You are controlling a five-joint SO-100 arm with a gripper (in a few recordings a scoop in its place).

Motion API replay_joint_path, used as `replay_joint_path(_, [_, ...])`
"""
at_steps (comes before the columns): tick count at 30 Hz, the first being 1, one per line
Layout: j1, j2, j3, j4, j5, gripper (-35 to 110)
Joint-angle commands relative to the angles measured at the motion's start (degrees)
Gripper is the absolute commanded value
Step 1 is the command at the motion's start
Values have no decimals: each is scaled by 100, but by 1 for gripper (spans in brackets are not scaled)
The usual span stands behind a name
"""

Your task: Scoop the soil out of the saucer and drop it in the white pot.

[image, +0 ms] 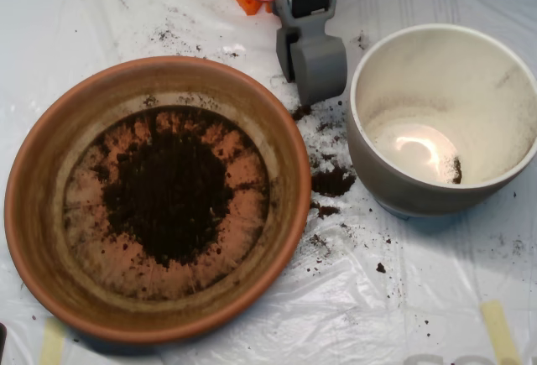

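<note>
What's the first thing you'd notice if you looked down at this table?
The big terracotta saucer on the left grabs the eye first, with a dark heap of soil in its middle. To the right stands the white pot, nearly empty, with just a tiny speck of soil inside. Between them, spilled soil crumbs dot the plastic sheet, and the grey gripper hangs at the top.

We see a matt terracotta saucer [38, 214], crumbly soil [168, 193] — glossy-glazed white pot [394, 182], crinkly plastic sheet [336, 315].
</note>
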State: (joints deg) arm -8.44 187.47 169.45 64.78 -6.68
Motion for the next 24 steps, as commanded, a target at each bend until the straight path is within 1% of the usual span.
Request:
replay_joint_path(1, [0,439,-932,158,-167,16])
replay_joint_path(9, [281,53,-1925,246,-167,17])
replay_joint_path(15, [817,-606,-2092,-316,-97,18])
replay_joint_path(18, [1248,-1055,-2101,-668,9,20])
replay_joint_path(24, [2004,-2443,-2426,-1125,308,25])
